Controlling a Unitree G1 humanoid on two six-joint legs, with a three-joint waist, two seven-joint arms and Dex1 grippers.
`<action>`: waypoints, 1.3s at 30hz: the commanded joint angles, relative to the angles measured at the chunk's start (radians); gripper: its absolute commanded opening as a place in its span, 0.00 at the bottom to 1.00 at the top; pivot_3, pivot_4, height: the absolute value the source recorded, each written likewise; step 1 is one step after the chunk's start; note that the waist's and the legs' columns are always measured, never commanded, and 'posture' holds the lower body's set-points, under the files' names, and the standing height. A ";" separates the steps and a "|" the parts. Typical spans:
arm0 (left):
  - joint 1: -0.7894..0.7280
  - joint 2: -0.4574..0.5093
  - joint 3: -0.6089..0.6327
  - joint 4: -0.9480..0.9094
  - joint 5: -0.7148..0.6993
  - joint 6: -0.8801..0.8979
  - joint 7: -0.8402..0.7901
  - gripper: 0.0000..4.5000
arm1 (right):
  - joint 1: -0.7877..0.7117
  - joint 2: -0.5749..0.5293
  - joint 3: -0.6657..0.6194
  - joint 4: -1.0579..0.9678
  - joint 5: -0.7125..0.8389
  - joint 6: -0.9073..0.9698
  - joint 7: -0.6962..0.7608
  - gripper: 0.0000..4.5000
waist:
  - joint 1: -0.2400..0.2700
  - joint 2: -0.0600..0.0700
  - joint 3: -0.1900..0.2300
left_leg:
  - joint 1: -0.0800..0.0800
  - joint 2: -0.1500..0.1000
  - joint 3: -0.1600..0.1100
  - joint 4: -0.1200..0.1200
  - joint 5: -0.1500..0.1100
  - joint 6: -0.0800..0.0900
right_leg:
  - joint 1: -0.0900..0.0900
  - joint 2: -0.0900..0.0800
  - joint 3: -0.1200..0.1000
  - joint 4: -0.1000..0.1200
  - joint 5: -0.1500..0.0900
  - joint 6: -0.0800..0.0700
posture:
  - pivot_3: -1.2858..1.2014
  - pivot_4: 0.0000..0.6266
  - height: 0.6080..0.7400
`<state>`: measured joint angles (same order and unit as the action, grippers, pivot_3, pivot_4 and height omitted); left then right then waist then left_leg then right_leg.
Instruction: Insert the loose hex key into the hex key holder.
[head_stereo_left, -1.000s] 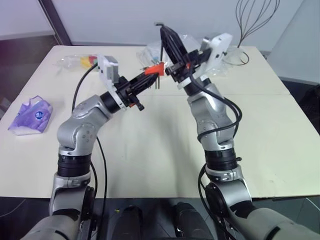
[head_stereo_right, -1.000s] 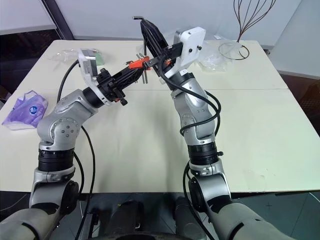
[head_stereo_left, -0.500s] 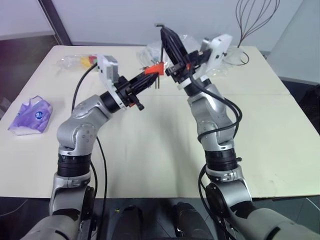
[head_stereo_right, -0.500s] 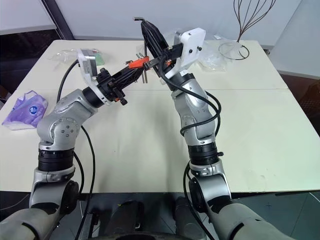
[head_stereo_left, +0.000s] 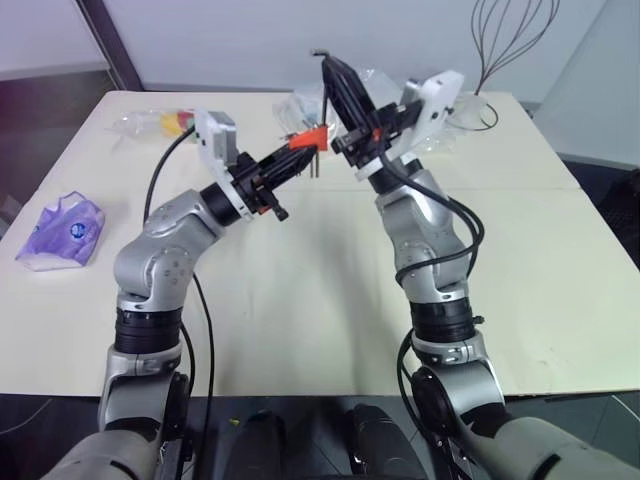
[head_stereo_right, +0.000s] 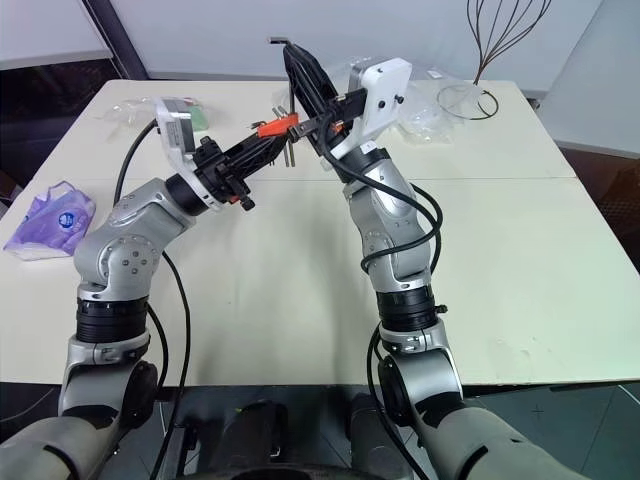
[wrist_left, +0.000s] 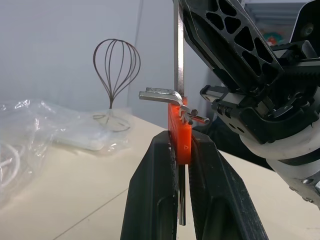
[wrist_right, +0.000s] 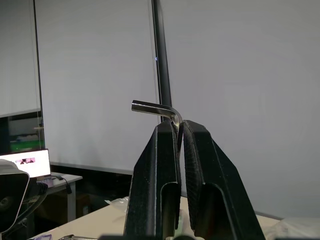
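Above the middle of the worktop you have both arms raised, with the two claws meeting in the air. Your left claw is pressed together on the hex key holder, the red-orange block, which stands between the two black fingers. From the block some short grey keys stick out to the side, and one longer key hangs down between the fingers below the block.

Your right claw is pinching the loose hex key. In the right wrist view you see its short bent end come out above the two fingertips and point sideways, while the long part goes down between the fingers. In the head views this claw points up and toward your left, and the bent end of the key shows at its very tip, higher than the holder. In the left wrist view a thin metal rod comes straight down in front of the right claw to the top of the red block; I cannot tell if it goes inside a slot.

On the worktop you also have a purple bag near the left edge, well apart from the arms, some clear plastic bags at the far side, and a wire whisk-shaped object standing at the far right corner.
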<state>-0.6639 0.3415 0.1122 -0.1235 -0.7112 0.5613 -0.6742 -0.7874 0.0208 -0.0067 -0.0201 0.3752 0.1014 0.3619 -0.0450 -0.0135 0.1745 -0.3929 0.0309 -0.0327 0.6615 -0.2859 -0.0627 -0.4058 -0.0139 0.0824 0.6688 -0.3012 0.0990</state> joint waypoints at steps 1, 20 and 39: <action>-0.017 0.000 0.019 -0.040 -0.025 -0.006 -0.006 0.00 | -0.014 0.001 0.001 -0.026 0.004 -0.015 0.005 0.01 | 0.000 0.000 0.000 | 0.000 0.000 0.000 0.000 0.000 0.000 | 0.000 0.000 0.000 0.000 0.000 0.000 | 0.52 0.24 1.00; -0.023 0.005 0.022 -0.028 -0.025 -0.015 -0.006 0.00 | -0.002 -0.008 0.003 -0.032 0.000 -0.009 0.005 0.01 | 0.000 0.000 0.000 | 0.000 0.000 0.000 0.000 0.000 0.000 | 0.000 0.000 0.000 0.000 0.000 0.000 | 0.52 0.24 1.00; -0.026 0.003 0.022 -0.030 -0.025 -0.017 -0.001 0.00 | 0.009 -0.011 0.013 -0.043 0.000 0.009 0.008 0.08 | 0.000 0.000 0.000 | 0.000 0.000 0.000 0.000 0.000 0.000 | 0.000 0.000 0.000 -0.001 0.000 0.000 | 0.52 0.24 1.00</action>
<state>-0.6639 0.3428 0.1123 -0.1237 -0.7236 0.5620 -0.6719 -0.7738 0.0130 0.0021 -0.0193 0.3739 0.1113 0.3687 -0.0449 -0.0134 0.1745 -0.3929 0.0309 -0.0328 0.6612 -0.2859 -0.0627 -0.4058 -0.0138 0.0825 0.6682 -0.3012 0.0989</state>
